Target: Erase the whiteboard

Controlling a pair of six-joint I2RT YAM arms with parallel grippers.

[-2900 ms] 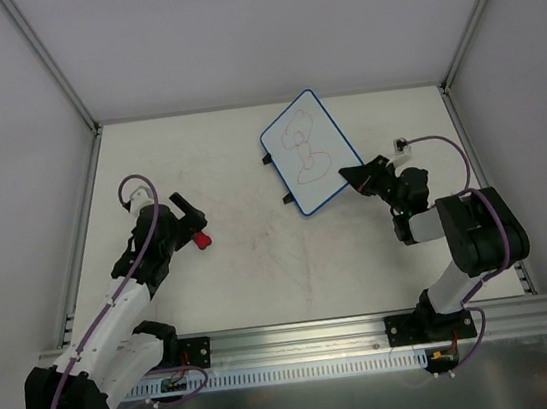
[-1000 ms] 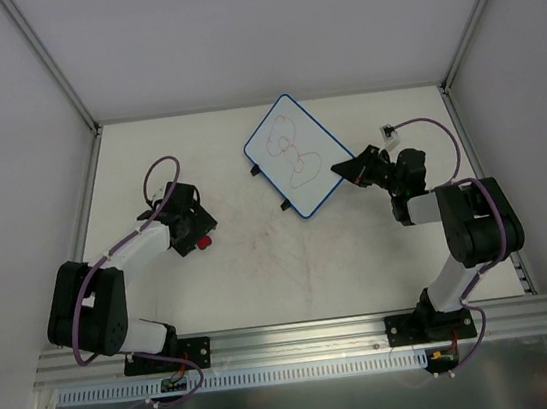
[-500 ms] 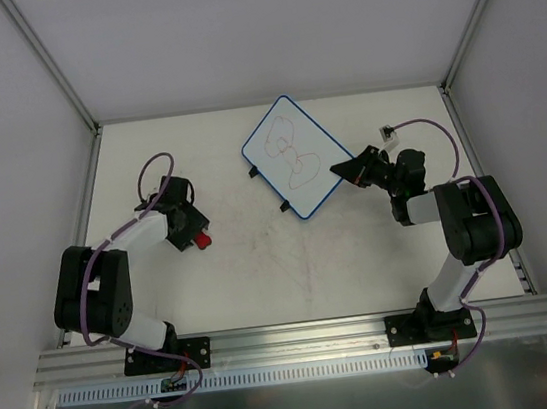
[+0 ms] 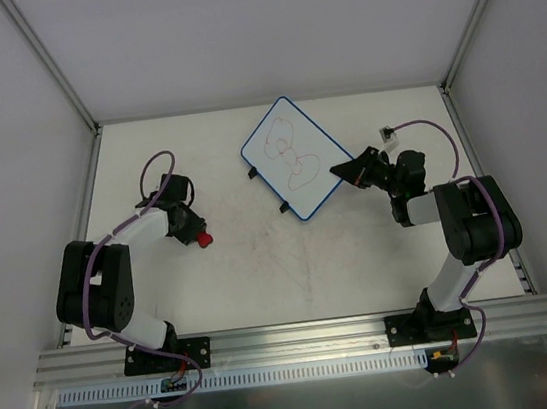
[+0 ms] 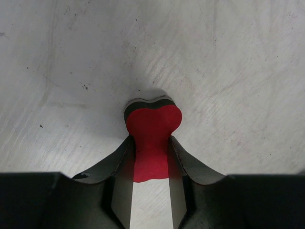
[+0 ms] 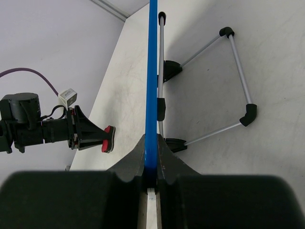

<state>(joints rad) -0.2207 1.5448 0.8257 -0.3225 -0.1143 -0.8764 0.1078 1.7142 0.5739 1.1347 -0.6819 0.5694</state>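
The whiteboard (image 4: 290, 157), white with a blue rim and reddish scribbles, stands tilted at the back middle of the table. My right gripper (image 4: 342, 171) is shut on its right edge. In the right wrist view the rim (image 6: 152, 71) runs edge-on between the closed fingers (image 6: 167, 157), and the board's wire stand (image 6: 238, 62) rests on the table. My left gripper (image 4: 197, 235) is low on the left side, shut on a small red eraser (image 4: 204, 239). The left wrist view shows the eraser (image 5: 151, 129) squeezed between the fingers (image 5: 178, 157), its black-backed end on the table.
The white table (image 4: 291, 263) carries faint reddish smears in the middle. Grey walls and slanted metal posts (image 4: 48, 63) close it in on three sides. An aluminium rail (image 4: 292, 341) with both arm bases runs along the near edge.
My left gripper has closed on the red eraser. The whiteboard has shifted slightly to the left in the right gripper's hold.
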